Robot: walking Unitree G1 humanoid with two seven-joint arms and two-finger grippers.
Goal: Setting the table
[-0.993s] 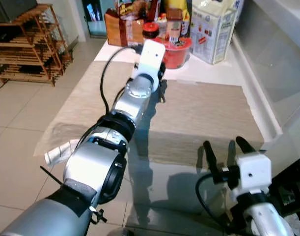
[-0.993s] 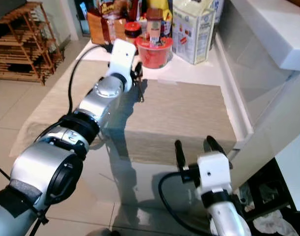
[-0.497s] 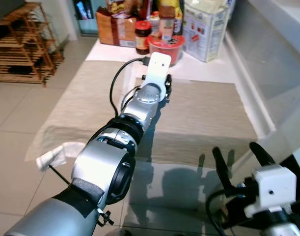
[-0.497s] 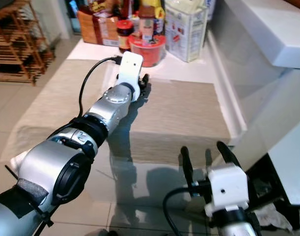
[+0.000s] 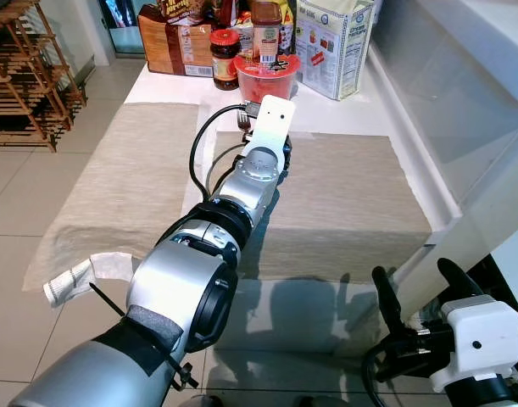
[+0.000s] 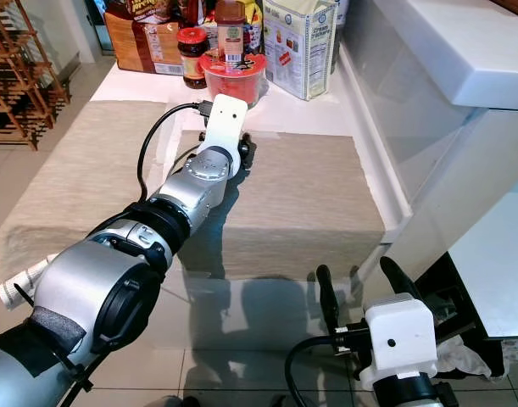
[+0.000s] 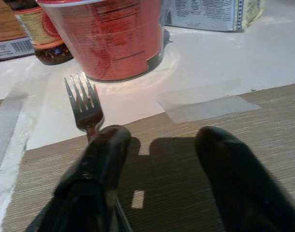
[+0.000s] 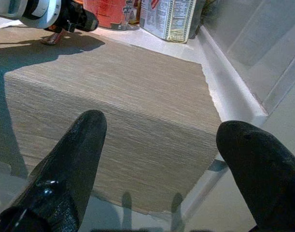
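Left wrist view: I see one metal fork (image 7: 83, 105) with four tines, its head flat on the white table (image 7: 224, 67) just past the far edge of the placemat, its handle running back under one finger of the left gripper (image 7: 159, 159). The two black fingers (image 7: 101, 159) stand spread apart. One lies on or just over the handle, and I cannot tell whether it presses on it; the other rests clear over the mat, so nothing is clamped between them.

In the left eye view I count two woven beige placemats: the right placemat (image 5: 352, 203), over which my left arm reaches, and the left placemat (image 5: 123, 182) beside it, both draped over the near table edge. The fork's tines (image 5: 242, 119) show just beyond the wrist camera housing.

Containers at the far end of the table:
- One red tub (image 5: 265, 79), translucent, contents red; a printed label shows on its side.
- One dark jar (image 5: 225, 60) with a red lid.
- One white carton (image 5: 331, 44), printed.
- One brown bag or box (image 5: 165, 41).

The right gripper (image 6: 366, 292) hangs low in front of the near table edge, fingers (image 8: 75, 159) wide apart and grasping nothing.
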